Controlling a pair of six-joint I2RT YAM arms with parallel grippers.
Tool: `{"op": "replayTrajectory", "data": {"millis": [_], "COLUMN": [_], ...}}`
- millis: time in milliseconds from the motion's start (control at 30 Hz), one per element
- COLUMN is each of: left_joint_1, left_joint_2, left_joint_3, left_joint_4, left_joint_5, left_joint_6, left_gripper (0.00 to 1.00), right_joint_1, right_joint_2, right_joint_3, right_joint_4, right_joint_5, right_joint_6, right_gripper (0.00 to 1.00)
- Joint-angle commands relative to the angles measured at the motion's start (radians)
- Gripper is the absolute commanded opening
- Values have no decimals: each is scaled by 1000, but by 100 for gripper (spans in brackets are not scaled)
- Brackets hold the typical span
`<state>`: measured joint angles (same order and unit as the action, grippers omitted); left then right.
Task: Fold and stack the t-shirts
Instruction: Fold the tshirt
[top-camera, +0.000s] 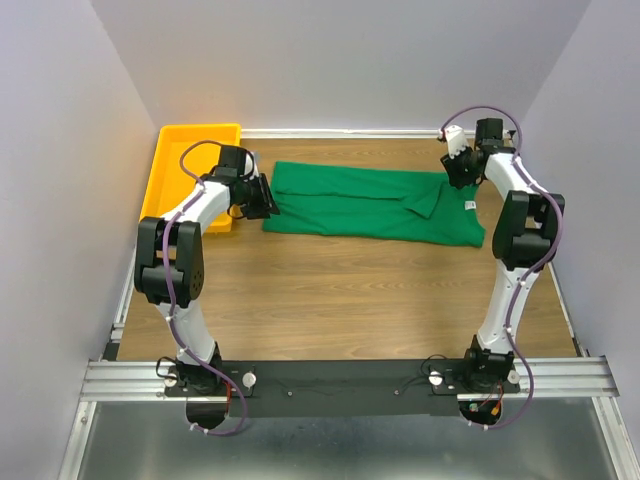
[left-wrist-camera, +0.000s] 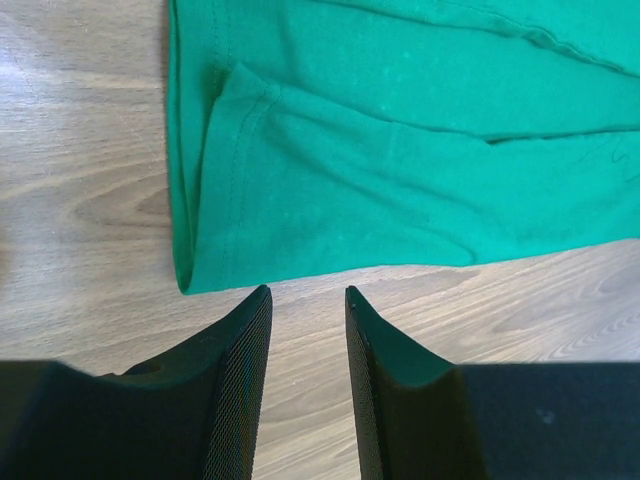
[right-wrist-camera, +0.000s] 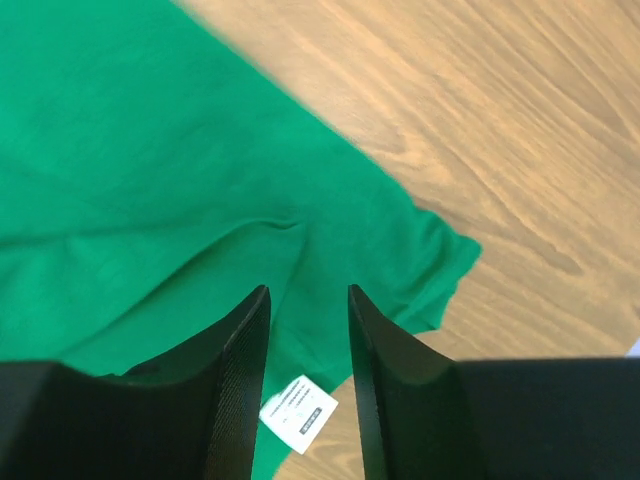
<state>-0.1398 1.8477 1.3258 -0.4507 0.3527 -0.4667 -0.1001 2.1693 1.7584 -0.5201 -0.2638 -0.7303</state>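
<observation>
**Item 1, left gripper** (left-wrist-camera: 307, 295): jaws parted with nothing between them, over bare table (top-camera: 330, 300).

**Item 2, t-shirt** (top-camera: 370, 205): dark green, folded into a long band that spans from one gripper to the other. Its layered corner lies just ahead of the left tips, not touching them.

**Item 3, right gripper** (right-wrist-camera: 308, 292): jaws parted and empty, above the band's other end, with the white label (right-wrist-camera: 298, 412) beneath its fingers.

**Item 4, yellow tray** (top-camera: 180, 150): close behind the left gripper, on its outer side.

**Risks:**
- A pinch at the stacked edge may catch only the top ply, which would open the fold on lifting.
- Uneven lifting by the two grippers would skew the band.
- The left arm could nudge the tray.

**Unclear:**
- The number of layers cannot be counted.
- Whether the right tips touch the cloth cannot be told.
- The label print is unreadable.
- No second shirt is in view.
</observation>
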Motion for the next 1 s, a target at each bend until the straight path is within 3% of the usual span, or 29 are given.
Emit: {"op": "replayTrajectory", "data": {"millis": [0, 133, 333, 433, 533, 733, 967], "left_joint_1": [-3, -3, -3, -3, -3, -3, -3], "left_joint_2": [-42, -59, -114, -139, -159, -182, -206], "left_joint_3": [-25, -36, -74, -111, -128, -140, -184], "left_joint_4": [17, 15, 24, 40, 50, 49, 72], "left_joint_5": [6, 5, -11, -1, 9, 8, 15], "left_joint_6": [7, 5, 3, -12, -23, -24, -41], "left_gripper": [43, 43, 43, 43, 43, 43, 43], "right_joint_1": [-7, -9, -4, 0, 0, 31, 69], "right_joint_2": [34, -34, -144, -152, -146, -131, -80], "right_joint_3": [96, 73, -78, -155, -186, -217, -209], "right_joint_4": [37, 29, -202, -230, -228, -225, -196], "right_joint_5": [112, 32, -225, -201, -219, -272, -206], "right_joint_6": [185, 241, 39, 34, 69, 97, 143], "right_gripper": [47, 50, 41, 26, 18, 19, 20]}}
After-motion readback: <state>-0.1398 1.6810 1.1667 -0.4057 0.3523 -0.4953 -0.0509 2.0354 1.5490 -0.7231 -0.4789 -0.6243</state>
